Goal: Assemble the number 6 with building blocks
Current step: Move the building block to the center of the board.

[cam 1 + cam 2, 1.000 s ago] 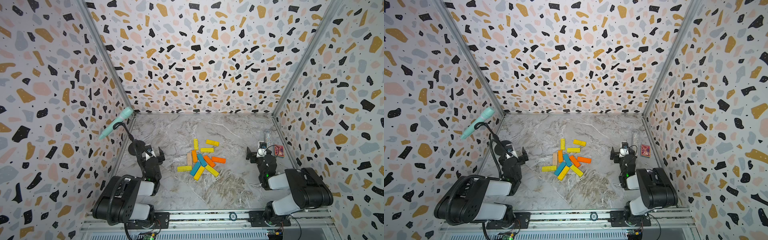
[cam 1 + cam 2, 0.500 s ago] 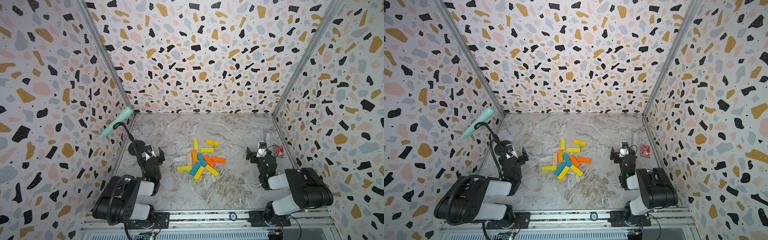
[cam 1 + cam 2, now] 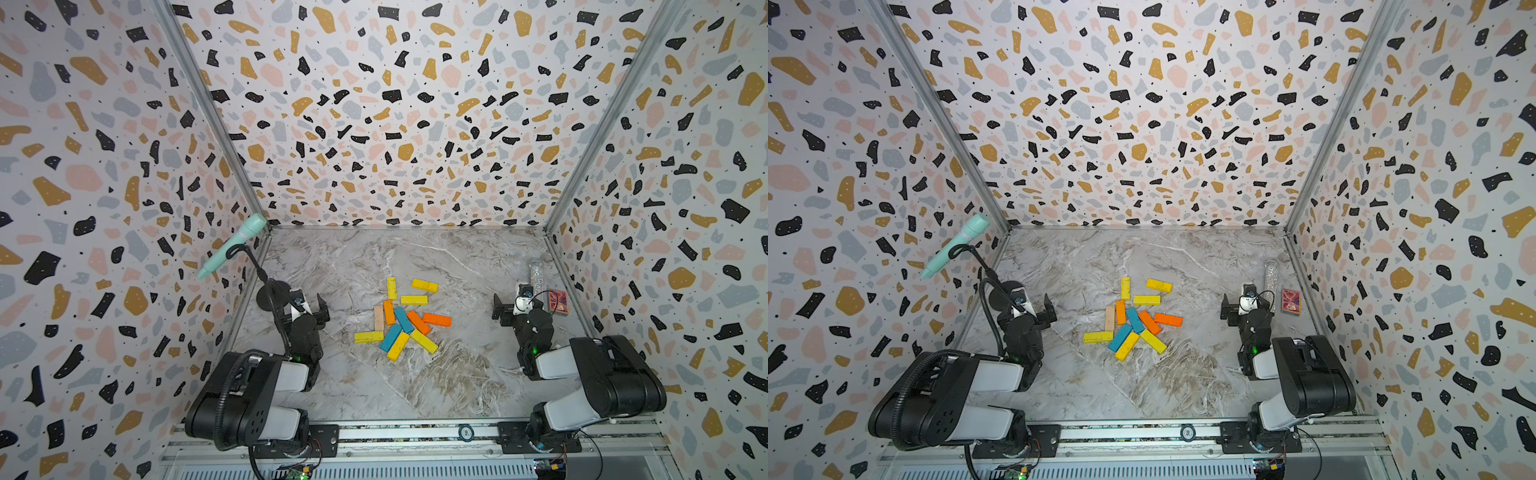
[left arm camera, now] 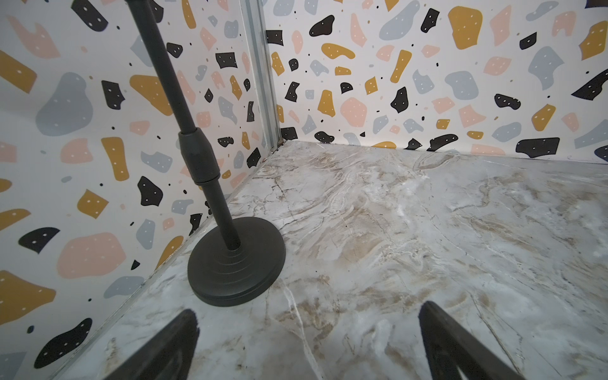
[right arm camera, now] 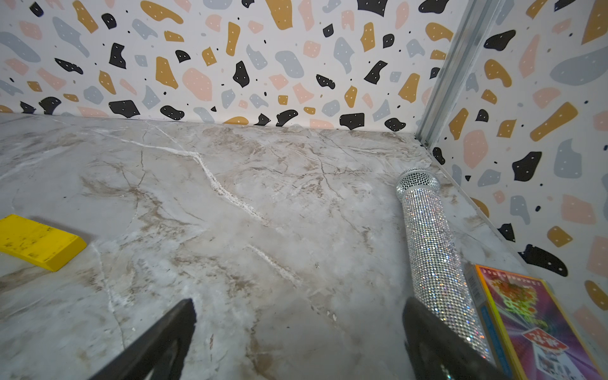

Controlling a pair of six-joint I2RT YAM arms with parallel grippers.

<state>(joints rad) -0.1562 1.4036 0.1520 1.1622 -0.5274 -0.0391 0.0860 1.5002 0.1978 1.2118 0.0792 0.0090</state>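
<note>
left fingers (image 3: 322, 309) spread wide, empty | right fingers (image 3: 498, 309) spread wide, empty | building blocks (image 3: 399, 322) heaped mid-frame on tabletop (image 3: 332, 257), between both arms; number 6 not begun | nearest: yellow plank (image 3: 368, 336), long axis across frame, likely left arm's reach

text | round badge (image 3: 466, 432) on front rail (image 3: 395, 434): "50", faint | card box (image 5: 539, 329) print: illegible

Twelve small flat rectangular wooden planks (image 3: 398, 346) are in view: six yellow planks (image 3: 414, 299), three orange planks (image 3: 436, 319), two teal-blue planks (image 3: 390, 337) and one plain pale wood plank (image 3: 378, 318). There are two microphones, one mint-green plastic microphone (image 3: 232, 245) and one silver glitter-covered microphone (image 5: 427, 237), plus one black round-based stand (image 4: 235, 260) and one red patterned card box (image 3: 557, 300).
</note>
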